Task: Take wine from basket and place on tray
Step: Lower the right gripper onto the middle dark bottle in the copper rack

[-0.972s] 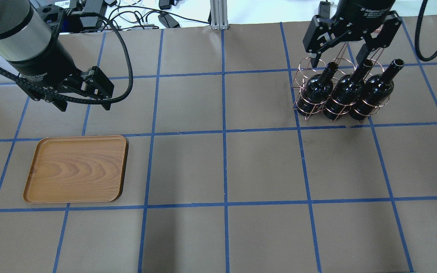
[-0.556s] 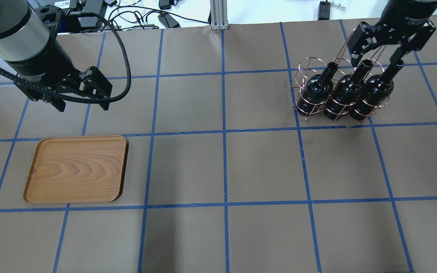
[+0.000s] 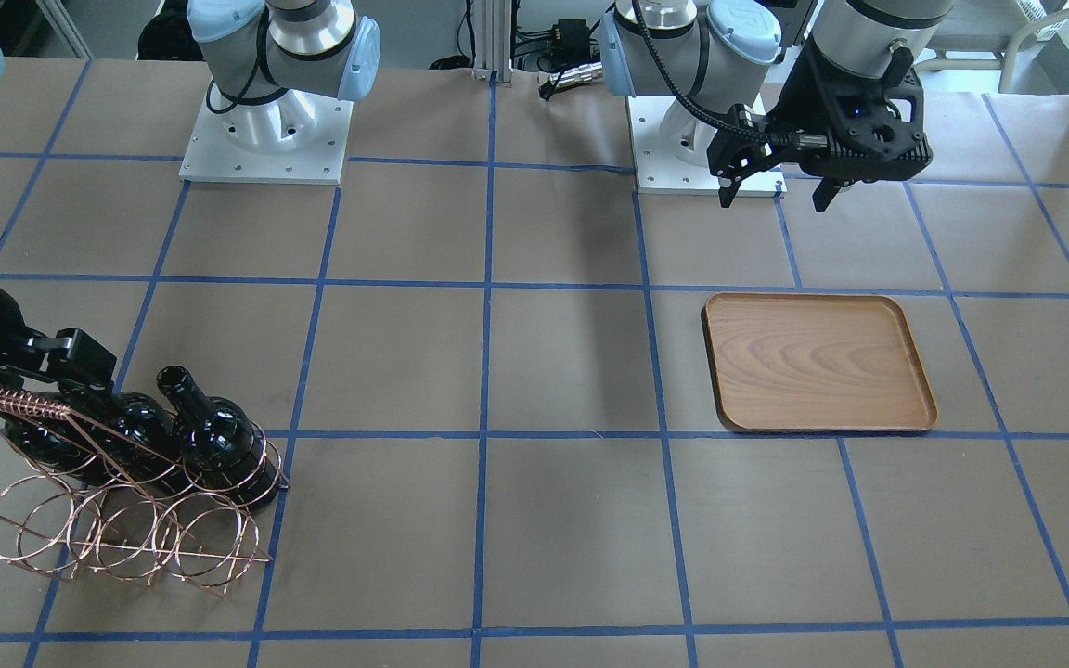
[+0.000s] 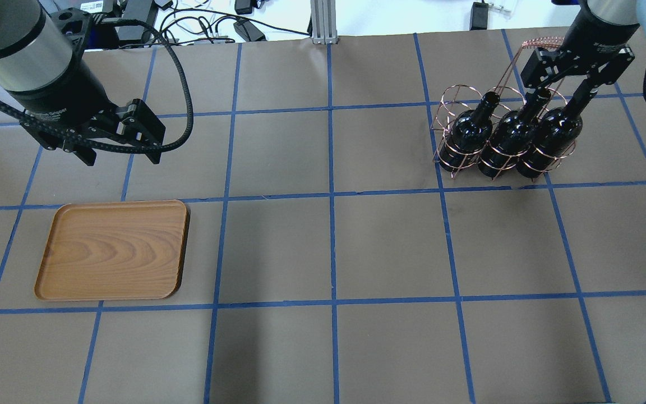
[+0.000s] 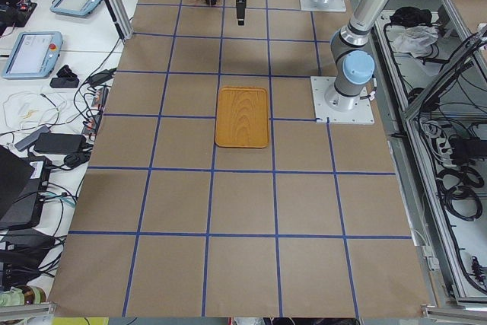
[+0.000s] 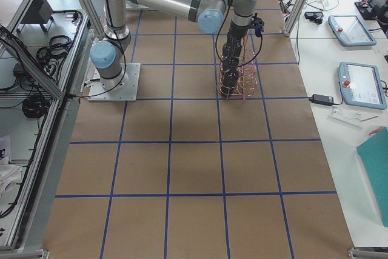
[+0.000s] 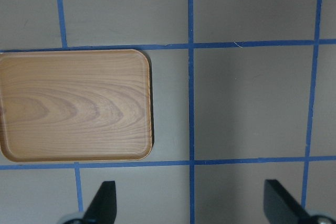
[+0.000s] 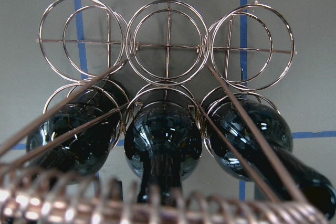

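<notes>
Beneath the right gripper (image 4: 556, 94), jaws wide like the left gripper's (image 4: 121, 159), 3 glossy black wine bottles (image 4: 505, 137) sit in the basket (image 8: 168, 49).

The bottles (image 4: 550, 132) are glossy black glass. The basket (image 8: 168, 45) is shiny copper-coloured metal wire. The tray (image 4: 112, 249) is smooth grained wood. The surface (image 4: 390, 241) is matt brown paper with blue tape (image 4: 331, 195).

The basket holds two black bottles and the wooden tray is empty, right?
Not quite. The basket holds three bottles, not two; the right wrist view shows all three side by side. The tray is indeed empty.
</notes>
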Controlling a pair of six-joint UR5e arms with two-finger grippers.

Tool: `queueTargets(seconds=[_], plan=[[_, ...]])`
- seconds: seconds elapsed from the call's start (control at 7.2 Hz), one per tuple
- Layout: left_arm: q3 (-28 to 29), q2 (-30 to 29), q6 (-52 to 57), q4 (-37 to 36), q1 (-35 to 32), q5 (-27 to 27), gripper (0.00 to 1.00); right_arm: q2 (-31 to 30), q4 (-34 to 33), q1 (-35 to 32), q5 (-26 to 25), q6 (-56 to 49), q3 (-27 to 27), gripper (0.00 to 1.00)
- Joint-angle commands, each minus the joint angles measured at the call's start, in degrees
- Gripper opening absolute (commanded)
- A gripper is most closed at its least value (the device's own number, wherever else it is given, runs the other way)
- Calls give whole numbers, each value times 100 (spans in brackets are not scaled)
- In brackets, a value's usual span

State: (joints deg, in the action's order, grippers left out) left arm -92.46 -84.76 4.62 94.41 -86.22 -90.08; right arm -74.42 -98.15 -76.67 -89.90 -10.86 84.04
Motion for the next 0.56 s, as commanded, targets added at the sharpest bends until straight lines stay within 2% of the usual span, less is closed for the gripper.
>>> queueTargets(seconds=[0.0, 0.28, 0.42], plan=[[-9, 3, 4, 16, 0, -9, 100, 68, -54, -234, -45, 321, -28, 88], [-9, 3, 4, 24, 0, -9, 100, 86, 24, -234, -141, 226, 33, 88], [-9, 3, 4, 24, 9, -18, 100, 86, 68, -234, -194, 225, 33, 82]])
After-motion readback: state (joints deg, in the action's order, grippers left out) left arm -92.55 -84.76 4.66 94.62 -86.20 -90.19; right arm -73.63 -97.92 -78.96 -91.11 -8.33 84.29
